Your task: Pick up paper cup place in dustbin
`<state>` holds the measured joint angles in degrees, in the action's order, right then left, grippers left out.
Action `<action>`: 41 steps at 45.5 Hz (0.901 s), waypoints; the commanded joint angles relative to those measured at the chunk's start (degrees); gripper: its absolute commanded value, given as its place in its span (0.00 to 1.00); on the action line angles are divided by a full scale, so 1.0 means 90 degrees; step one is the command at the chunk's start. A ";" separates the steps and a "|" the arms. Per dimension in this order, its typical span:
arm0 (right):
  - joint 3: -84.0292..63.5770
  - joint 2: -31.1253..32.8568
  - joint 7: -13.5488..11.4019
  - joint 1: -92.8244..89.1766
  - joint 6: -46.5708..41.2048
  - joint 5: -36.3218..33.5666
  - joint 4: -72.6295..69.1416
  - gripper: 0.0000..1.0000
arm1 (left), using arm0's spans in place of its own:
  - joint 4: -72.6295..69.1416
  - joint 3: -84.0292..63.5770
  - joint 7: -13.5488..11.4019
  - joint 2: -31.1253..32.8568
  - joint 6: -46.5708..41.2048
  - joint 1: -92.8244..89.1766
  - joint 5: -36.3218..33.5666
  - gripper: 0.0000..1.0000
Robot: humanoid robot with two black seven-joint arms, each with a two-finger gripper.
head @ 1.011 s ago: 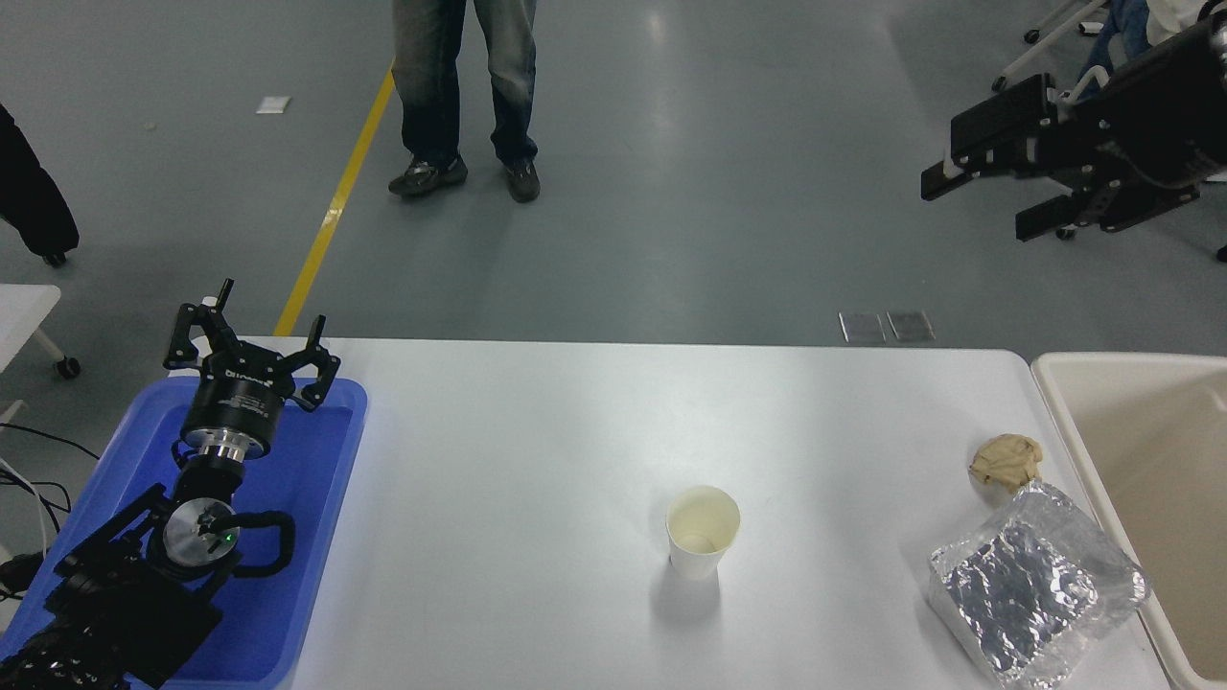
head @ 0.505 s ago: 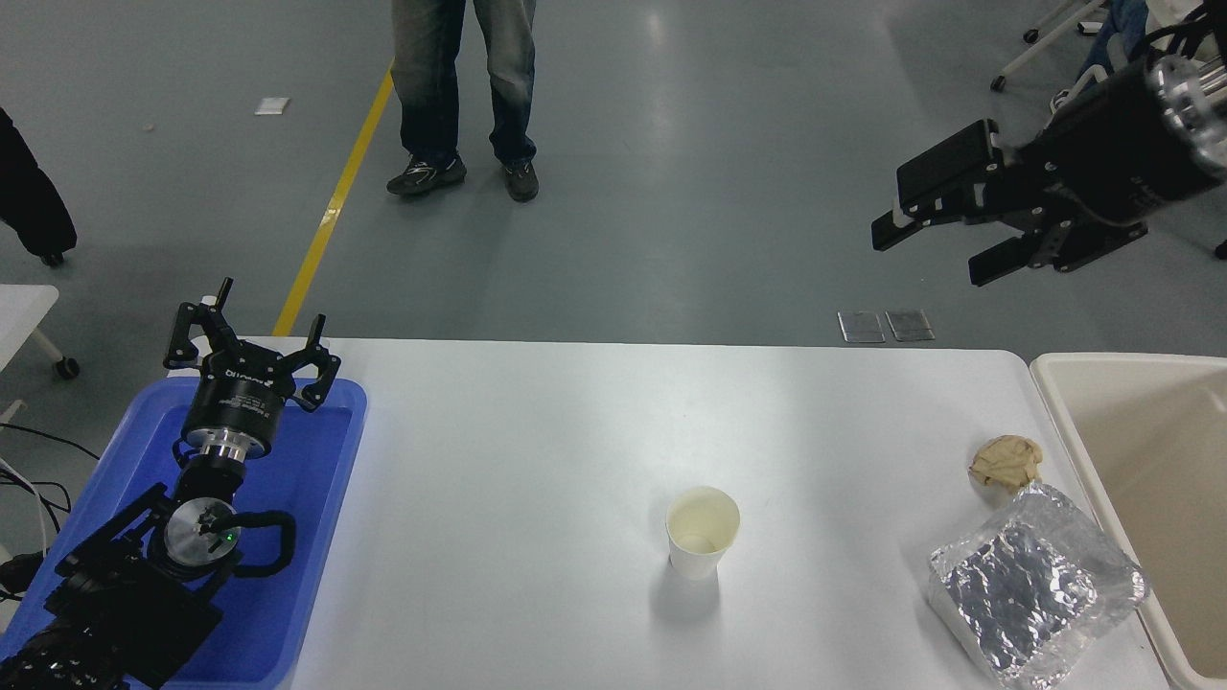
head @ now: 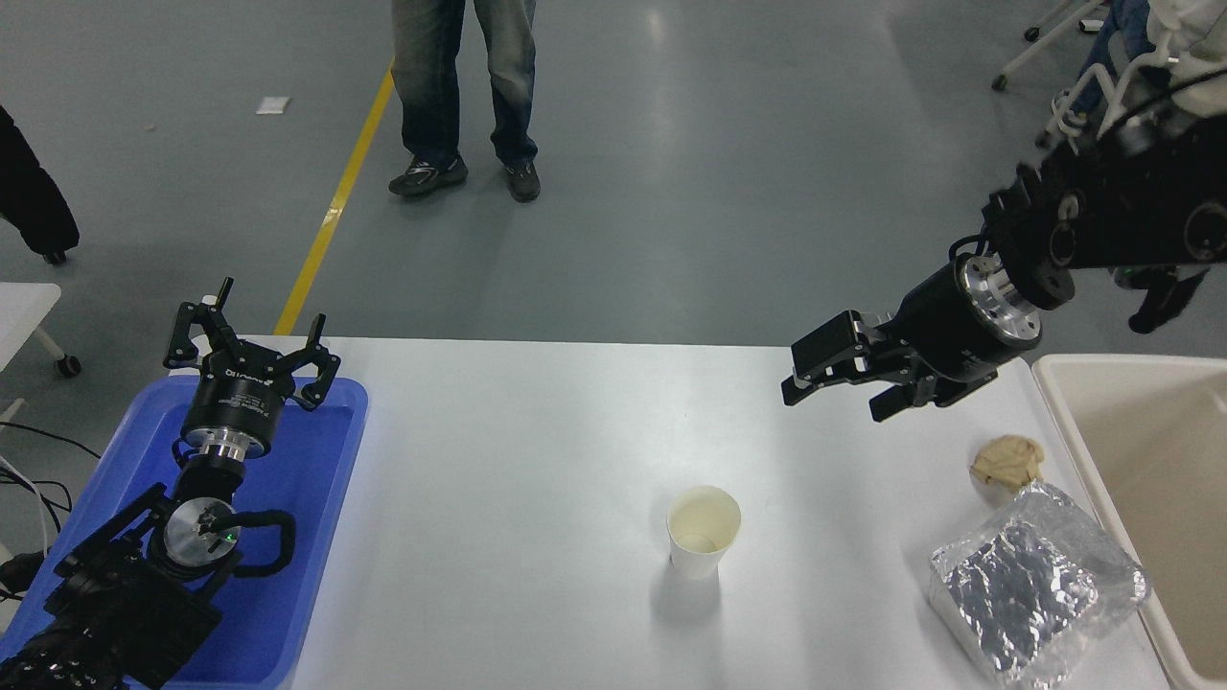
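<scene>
I see my right gripper (head: pixel 832 386) hanging above the table (head: pixel 537 460), its fingers (head: pixel 822 347) spread and holding nothing. The paper cup (head: pixel 703 530) stands upright below and left of those fingers, well apart. The dustbin (head: pixel 1131 450) sits off to their right. My left gripper (head: pixel 251 343) is parked over the blue tray (head: pixel 316 537), fingers spread.

The right arm is extended in from the right edge of the frame, its right gripper (head: pixel 832 384) pointed left with fingers spread apart. The left gripper (head: pixel 251 347) is held at lower left, fingers splayed wide.
</scene>
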<state>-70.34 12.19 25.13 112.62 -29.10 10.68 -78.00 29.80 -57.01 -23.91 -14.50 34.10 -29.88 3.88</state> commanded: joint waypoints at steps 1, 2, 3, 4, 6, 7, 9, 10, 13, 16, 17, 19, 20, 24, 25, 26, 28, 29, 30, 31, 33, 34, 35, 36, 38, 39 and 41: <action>0.0198 -0.0495 0.0000 -0.1087 0.0762 -0.0034 0.0395 1.00 | 0.0000 -0.0003 0.0000 0.0000 0.0000 0.0000 -0.0002 1.00; 0.0198 -0.0524 0.0000 -0.1165 0.0840 -0.0034 0.0463 1.00 | 0.0000 -0.0003 0.0000 0.0000 0.0000 0.0000 -0.0002 1.00; 0.0198 -0.0563 0.0000 -0.1243 0.0919 -0.0034 0.0522 1.00 | 0.0000 -0.0003 0.0000 0.0000 0.0000 0.0000 -0.0002 1.00; 0.0198 -0.0602 0.0000 -0.1341 0.1006 -0.0034 0.0590 1.00 | 0.0000 -0.0003 0.0000 0.0000 0.0000 0.0000 0.0008 1.00; 0.0198 -0.0680 0.0000 -0.1527 0.1172 -0.0034 0.0688 1.00 | 0.0000 -0.0003 0.0000 0.0000 0.0000 0.0000 -0.0002 1.00; 0.0198 -0.0710 0.0000 -0.1605 0.1241 -0.0034 0.0737 1.00 | 0.0000 -0.0003 0.0000 0.0000 0.0000 0.0000 -0.0002 1.00; 0.0198 -0.0768 0.0000 -0.1722 0.1349 -0.0034 0.0786 1.00 | 0.0000 -0.0003 0.0000 0.0000 0.0000 0.0000 -0.0002 1.00; 0.0198 -0.0788 0.0000 -0.1771 0.1378 -0.0034 0.0805 1.00 | 0.0000 -0.0003 0.0000 0.0000 0.0000 0.0000 -0.0002 1.00; 0.0208 -0.0905 0.0000 -0.1947 0.1515 -0.0044 0.0864 1.00 | 0.0000 -0.0003 0.0000 0.0000 0.0000 0.0000 -0.0002 1.00; 0.0257 -0.0964 0.0000 -0.2103 0.1612 -0.0053 0.0952 1.00 | 0.0000 0.0006 0.0000 0.0000 0.0000 0.0000 -0.0002 1.00; 0.0276 -0.0973 0.0000 -0.2152 0.1632 -0.0063 0.0981 1.00 | 0.0000 -0.0003 0.0000 0.0000 0.0000 0.0000 -0.0002 1.00; 0.0306 -0.1003 0.0000 -0.2220 0.1661 -0.0150 0.1020 1.00 | 0.0000 -0.0003 0.0000 0.0000 0.0000 0.0000 -0.0002 1.00; 0.0316 -0.1003 0.0000 -0.2240 0.1671 -0.0219 0.1040 1.00 | 0.0010 -0.0003 0.0000 0.0000 0.0000 0.0000 -0.0002 1.00; 0.0325 -0.1090 0.0000 -0.2367 0.1710 -0.0590 0.1166 1.00 | 0.0000 -0.0003 0.0000 0.0000 0.0000 0.0009 -0.0002 1.00; 0.0335 -0.1139 0.0000 -0.2396 0.1730 -0.0639 0.1196 1.00 | 0.0000 -0.0003 0.0000 0.0000 0.0000 0.0000 0.0008 1.00; 0.0325 -0.1188 0.0000 -0.2435 0.1749 -0.0668 0.1235 1.00 | 0.0000 -0.0003 0.0000 0.0000 0.0000 0.0000 -0.0002 1.00; 0.0325 -0.1276 0.0000 -0.2533 0.1798 -0.0678 0.1313 1.00 | 0.0000 -0.0003 0.0000 0.0000 0.0000 0.0000 -0.0002 1.00; 0.0316 -0.1296 0.0000 -0.2582 0.1818 -0.0678 0.1342 1.00 | 0.0000 -0.0003 0.0000 0.0000 0.0000 0.0000 -0.0002 1.00; 0.0325 -0.1325 0.0000 -0.2630 0.1847 -0.0678 0.1381 1.00 | 0.0000 -0.0003 0.0000 0.0000 0.0000 0.0000 -0.0002 1.00; 0.0325 -0.1335 0.0000 -0.2660 0.1876 -0.0678 0.1411 1.00 | 0.0000 -0.0003 0.0000 0.0000 0.0000 0.0000 -0.0002 1.00; 0.0325 -0.1354 0.0000 -0.2748 0.1944 -0.0707 0.1479 1.00 | 0.0000 -0.0003 0.0000 0.0000 0.0000 0.0000 -0.0002 1.00; 0.0316 -0.1354 0.0000 -0.2806 0.1993 -0.0727 0.1508 1.00 | 0.0010 -0.0003 0.0000 0.0000 0.0000 0.0000 -0.0002 1.00; 0.0316 -0.1354 0.0000 -0.2855 0.2013 -0.0756 0.1538 1.00 | 0.0000 -0.0003 0.0000 0.0000 0.0000 0.0000 -0.0002 1.00; 0.0306 -0.1354 0.0000 -0.2904 0.2052 -0.0776 0.1567 1.00 | 0.0000 -0.0003 0.0000 0.0000 0.0000 0.0000 -0.0002 1.00; 0.0277 -0.1354 0.0000 -0.3002 0.2130 -0.0805 0.1655 1.00 | 0.0000 0.0006 0.0000 0.0000 0.0000 0.0000 -0.0002 1.00; 0.0267 -0.1354 0.0000 -0.3060 0.2159 -0.0815 0.1694 1.00 | 0.0000 -0.0003 0.0000 0.0000 0.0000 0.0000 -0.0002 1.00; 0.0247 -0.1354 0.0000 -0.3168 0.2237 -0.0815 0.1782 1.00 | 0.0000 -0.0003 0.0000 0.0000 0.0000 0.0000 -0.0002 1.00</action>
<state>-67.64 1.02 25.14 88.84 -12.11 4.91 -65.44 29.80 -57.04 -23.91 -14.50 34.10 -29.88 3.86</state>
